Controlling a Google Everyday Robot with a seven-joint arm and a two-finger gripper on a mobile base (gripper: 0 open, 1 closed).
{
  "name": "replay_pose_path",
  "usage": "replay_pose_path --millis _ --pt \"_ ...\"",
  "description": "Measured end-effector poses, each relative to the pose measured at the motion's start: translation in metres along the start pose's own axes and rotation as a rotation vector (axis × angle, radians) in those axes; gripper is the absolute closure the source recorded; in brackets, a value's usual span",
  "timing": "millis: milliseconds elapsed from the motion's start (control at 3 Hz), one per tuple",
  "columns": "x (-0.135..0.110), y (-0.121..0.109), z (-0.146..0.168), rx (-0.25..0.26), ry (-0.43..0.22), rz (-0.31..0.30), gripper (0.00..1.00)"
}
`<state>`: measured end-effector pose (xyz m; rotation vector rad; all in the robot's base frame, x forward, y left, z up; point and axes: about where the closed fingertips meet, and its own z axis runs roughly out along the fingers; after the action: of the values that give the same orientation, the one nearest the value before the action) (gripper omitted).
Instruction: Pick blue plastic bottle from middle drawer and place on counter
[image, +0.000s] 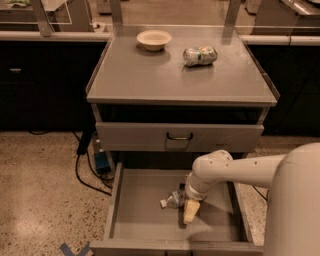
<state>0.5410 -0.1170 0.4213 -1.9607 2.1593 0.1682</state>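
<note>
Down in drawer (135, 210), jaws sit beside bottle (172, 201).

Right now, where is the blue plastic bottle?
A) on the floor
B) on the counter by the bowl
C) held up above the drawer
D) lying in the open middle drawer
D: the blue plastic bottle lies on its side on the floor of the middle drawer, with the hand down in the drawer right by it.

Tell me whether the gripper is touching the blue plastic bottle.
Cannot tell. Camera view: the gripper overlaps the blue plastic bottle in the middle drawer, hiding any gap.
</note>
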Motion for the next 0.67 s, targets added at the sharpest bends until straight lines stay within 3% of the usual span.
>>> replay_pose_path --millis 667 --pt "-0.016 -0.002 0.074 -0.108 0.014 -0.05 0.0"
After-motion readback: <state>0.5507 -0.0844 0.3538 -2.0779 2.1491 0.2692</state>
